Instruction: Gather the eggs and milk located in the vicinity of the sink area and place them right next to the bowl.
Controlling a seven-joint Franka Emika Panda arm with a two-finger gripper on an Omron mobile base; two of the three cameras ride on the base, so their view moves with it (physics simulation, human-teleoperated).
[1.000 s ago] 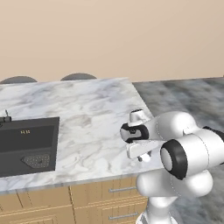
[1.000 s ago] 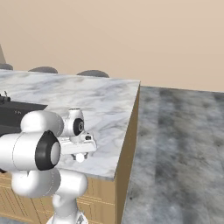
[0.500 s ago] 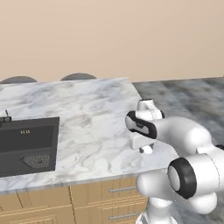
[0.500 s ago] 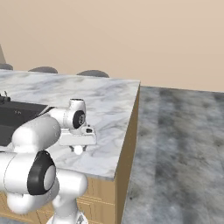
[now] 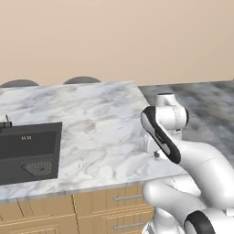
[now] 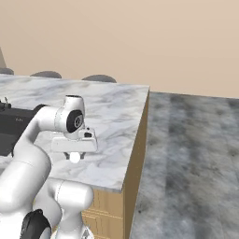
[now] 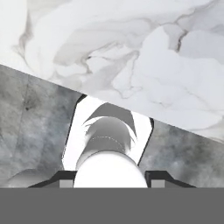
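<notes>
At the far left the sink is let into the marble counter, a black rectangular basin with a grated drain plate on its floor and the dark faucet at its back edge; it is the place the goods are to be fetched from, so it marks one end of the job. Behind the counter the tops of two grey stools peep over the far edge, well apart from the work. The middle of the marble lies bare, which leaves room to carry things across. At the right the arm is folded close to the counter's right-hand corner, with the gripper pointing down above the line where marble gives way to the grey floor. Its jaws are drawn in about as far as they go, and between the dark fingertips sits a white carton, boxy with dark edges and a rounded top, which I take to be the milk, though no label can be read. It is gripped from above, probably so that it stays upright in transit. The carton hangs well apart from the sink, near the counter's right edge
</notes>
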